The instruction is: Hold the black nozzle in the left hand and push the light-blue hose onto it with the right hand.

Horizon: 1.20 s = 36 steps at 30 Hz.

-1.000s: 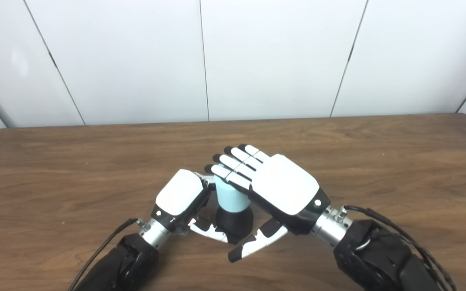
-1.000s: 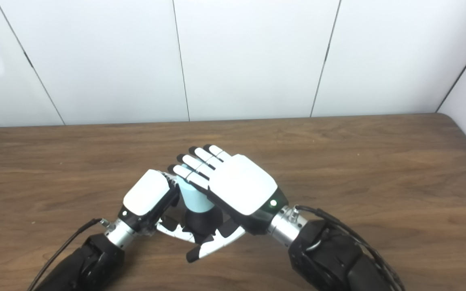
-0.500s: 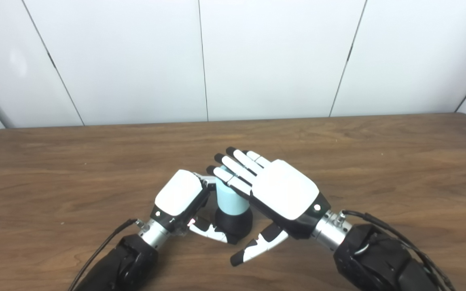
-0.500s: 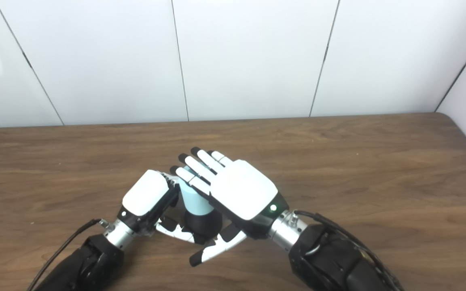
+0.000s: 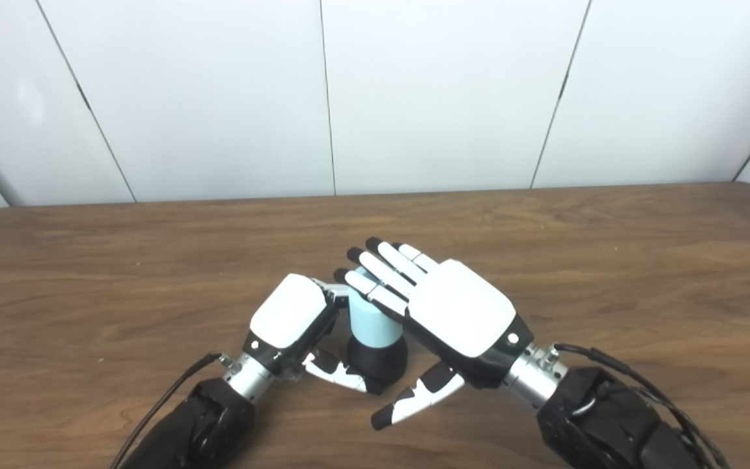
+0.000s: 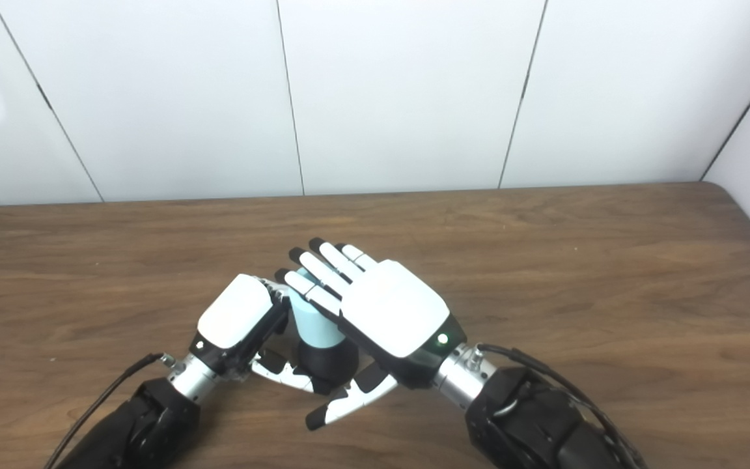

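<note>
Smooth light-blue hose point(image 5: 374, 324) sits on round black nozzle point(image 5: 378, 362), gripped by left hand point(image 5: 297, 326); right hand point(image 5: 443, 312) rests flat, fingers spread, holding nothing.

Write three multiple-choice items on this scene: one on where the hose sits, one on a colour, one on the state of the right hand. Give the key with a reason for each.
1. Where is the light-blue hose?
A. Lying flat on the table's far edge
B. Standing upright on top of the black nozzle
C. Under the right arm

2. What colour is the table?
A. Brown wood grain
B. White
C. Green

3. How is the right hand?
A. Fist clenched, away from the hose
B. Fingers extended and apart, laid over the hose's top, thumb free below
C. Out of view

Key:
1 B, the blue cylinder rises straight from the black base between the two hands.
2 A, wood grain shows across the whole top.
3 B, its fingers lie straight across the hose end, not wrapped round it, while the left hand is curled at the nozzle.
</note>
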Tool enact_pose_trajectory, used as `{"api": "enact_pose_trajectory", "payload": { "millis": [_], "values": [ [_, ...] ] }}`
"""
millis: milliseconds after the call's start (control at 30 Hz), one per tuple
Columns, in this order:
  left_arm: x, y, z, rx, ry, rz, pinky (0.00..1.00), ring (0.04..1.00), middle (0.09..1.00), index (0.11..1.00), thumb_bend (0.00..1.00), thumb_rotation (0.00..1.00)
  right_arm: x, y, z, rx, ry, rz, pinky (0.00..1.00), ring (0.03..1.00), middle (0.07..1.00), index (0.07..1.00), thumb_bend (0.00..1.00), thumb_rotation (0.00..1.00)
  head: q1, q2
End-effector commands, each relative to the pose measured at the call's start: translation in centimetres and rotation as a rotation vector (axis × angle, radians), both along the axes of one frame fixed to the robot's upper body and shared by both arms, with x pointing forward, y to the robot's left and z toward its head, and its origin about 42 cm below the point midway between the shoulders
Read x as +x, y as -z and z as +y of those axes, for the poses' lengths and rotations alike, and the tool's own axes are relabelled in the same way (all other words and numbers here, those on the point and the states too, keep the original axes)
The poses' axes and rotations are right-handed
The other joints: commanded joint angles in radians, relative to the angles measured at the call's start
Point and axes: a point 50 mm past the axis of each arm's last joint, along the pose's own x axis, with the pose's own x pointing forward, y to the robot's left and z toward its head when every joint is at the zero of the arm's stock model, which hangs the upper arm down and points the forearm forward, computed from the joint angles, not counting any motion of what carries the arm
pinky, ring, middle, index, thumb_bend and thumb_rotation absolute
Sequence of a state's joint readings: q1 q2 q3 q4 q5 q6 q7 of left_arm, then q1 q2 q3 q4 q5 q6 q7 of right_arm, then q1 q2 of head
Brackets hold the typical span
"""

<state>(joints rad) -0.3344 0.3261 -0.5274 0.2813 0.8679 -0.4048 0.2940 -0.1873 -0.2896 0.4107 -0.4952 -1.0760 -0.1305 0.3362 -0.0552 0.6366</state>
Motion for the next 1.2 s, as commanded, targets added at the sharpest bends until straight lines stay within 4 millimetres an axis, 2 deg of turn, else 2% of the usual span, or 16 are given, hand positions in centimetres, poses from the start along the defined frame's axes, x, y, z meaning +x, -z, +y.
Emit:
{"api": "enact_pose_trajectory", "payload": {
  "millis": [0, 333, 733, 867, 1167],
  "values": [
    [-6.7, 8.3, -0.5, 0.087, 0.005, 0.271, 0.14, 0.182, 0.471, 0.478, 0.52, 0.00, -0.4, 1.0, 0.3, 0.011, -0.053, 0.043, 0.90, 0.971, 0.972, 0.923, 0.91, 0.79, -0.002, 0.000],
    [-6.5, 8.3, -0.6, 0.115, 0.011, 0.262, 0.14, 0.191, 0.471, 0.481, 0.52, 0.00, -0.2, -2.1, 0.9, 0.121, -0.062, -0.104, 0.89, 0.963, 0.961, 0.917, 0.92, 0.83, -0.002, -0.005],
    [-6.4, 8.4, -0.6, 0.083, 0.007, 0.259, 0.15, 0.201, 0.472, 0.483, 0.52, 0.00, 0.2, -2.7, 1.0, 0.145, -0.034, -0.128, 0.95, 1.000, 1.000, 0.966, 0.94, 0.82, -0.002, -0.004],
    [-6.4, 8.5, -0.5, 0.078, 0.001, 0.264, 0.11, 0.158, 0.471, 0.482, 0.52, 0.00, 0.3, -2.6, 0.9, 0.155, -0.023, -0.134, 0.95, 1.000, 1.000, 0.962, 0.94, 0.83, -0.002, -0.003],
    [-6.4, 8.7, -0.2, 0.081, -0.006, 0.270, 0.15, 0.191, 0.471, 0.482, 0.52, 0.00, 0.5, -3.3, 0.2, 0.208, 0.019, -0.168, 1.00, 1.000, 1.000, 0.978, 0.92, 0.86, -0.006, -0.008]
  ]
}}
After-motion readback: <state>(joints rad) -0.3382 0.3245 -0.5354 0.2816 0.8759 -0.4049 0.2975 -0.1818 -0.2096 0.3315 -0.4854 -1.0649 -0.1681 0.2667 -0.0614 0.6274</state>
